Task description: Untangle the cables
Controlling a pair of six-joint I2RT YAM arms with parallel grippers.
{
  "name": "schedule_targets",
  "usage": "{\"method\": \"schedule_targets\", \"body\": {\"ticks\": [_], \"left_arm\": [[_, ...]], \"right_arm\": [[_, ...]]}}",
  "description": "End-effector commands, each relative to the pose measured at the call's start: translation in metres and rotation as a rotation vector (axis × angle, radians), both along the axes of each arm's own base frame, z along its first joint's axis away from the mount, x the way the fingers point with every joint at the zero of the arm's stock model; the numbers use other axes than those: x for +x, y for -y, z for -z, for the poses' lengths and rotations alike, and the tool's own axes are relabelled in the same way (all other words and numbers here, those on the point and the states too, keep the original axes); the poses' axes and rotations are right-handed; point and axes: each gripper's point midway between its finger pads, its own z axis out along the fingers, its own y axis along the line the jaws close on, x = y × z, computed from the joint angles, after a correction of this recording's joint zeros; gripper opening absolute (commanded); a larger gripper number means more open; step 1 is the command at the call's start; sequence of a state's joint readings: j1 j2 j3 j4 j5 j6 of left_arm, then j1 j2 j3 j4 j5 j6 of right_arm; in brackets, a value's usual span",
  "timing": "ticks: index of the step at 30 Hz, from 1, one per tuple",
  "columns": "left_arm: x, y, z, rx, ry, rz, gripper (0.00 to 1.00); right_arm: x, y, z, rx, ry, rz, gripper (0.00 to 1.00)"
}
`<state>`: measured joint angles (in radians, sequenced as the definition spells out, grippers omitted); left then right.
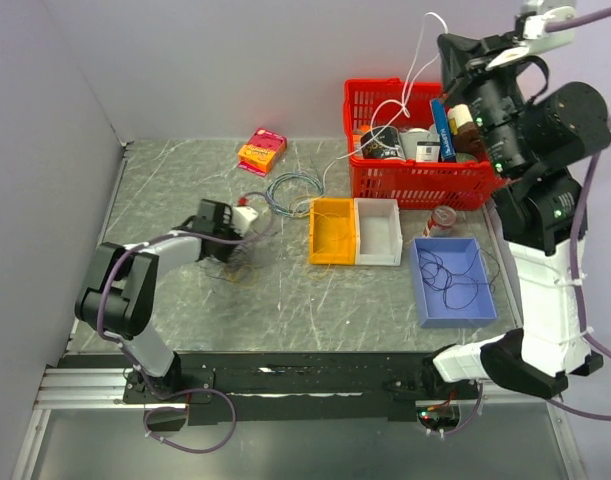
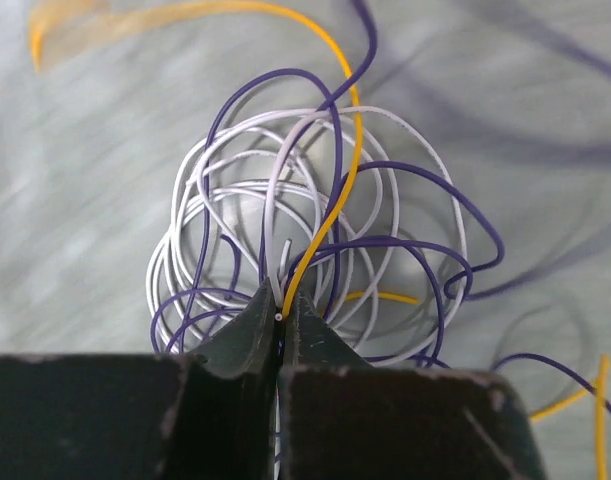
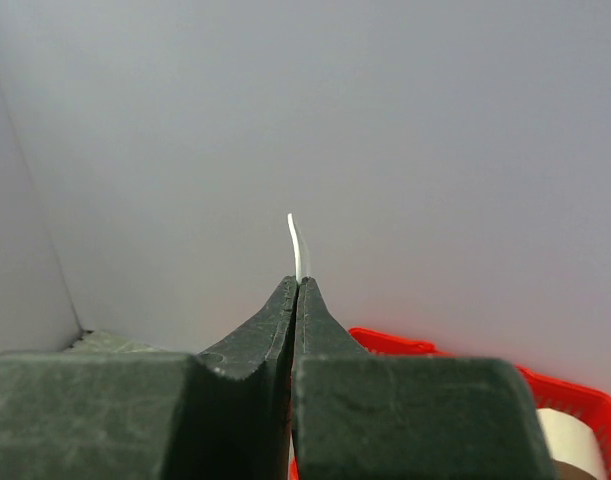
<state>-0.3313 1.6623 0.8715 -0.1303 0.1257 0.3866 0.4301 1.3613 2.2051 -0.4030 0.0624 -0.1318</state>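
Left wrist view puts the left gripper (image 2: 280,312) at the near edge of the cables (image 2: 285,190), its jaws pressed together on a yellow strand (image 2: 330,215) just where it runs out of the bunch. A white strand may be caught in the same pinch, but that is too fine to tell. White, dark purple and yellow loops cross one another in a loose ball beyond the fingertips. Gripping one strand at the rim of the ball looks like a way to draw it out without dragging the whole bunch along. From the top external view, the bunch lies on the desk (image 1: 185,330) well to the left of the red basket (image 1: 415,185) and nearer the arm bases. A neat blue-green coil (image 1: 285,190) sits between bunch and basket. The right gripper (image 3: 297,285) hangs high above the right end of the basket, jaws closed on a white strand (image 3: 298,245) whose short tip pokes out past the fingertips. The rest of that strand trails down toward the basket, so the height seems meant to pull its full length free. In front of the basket stand a yellow bin (image 1: 332,245), a white bin (image 1: 378,245) and a blue tray (image 1: 422,290). The tray holds a dark wire (image 1: 450,275), likely a sorted strand, so the bins probably serve as places for freed cables. Most of the bunch is not yet separated.
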Motion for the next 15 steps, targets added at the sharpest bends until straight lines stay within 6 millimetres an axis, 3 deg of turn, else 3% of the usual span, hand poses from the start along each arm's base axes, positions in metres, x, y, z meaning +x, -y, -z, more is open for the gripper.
{"method": "schedule_targets", "body": {"ticks": [1,15], "left_arm": [[-0.002,-0.091,0.012,0.137,-0.026,-0.198,0.01],[-0.03,-0.215,-0.006,0.293,0.019,-0.407,0.01]], "right_arm": [[-0.046,0.037,-0.035,0.037,0.121,0.072,0.0],[-0.066,0.051,-0.047,0.038,0.166,0.103,0.0]]}}
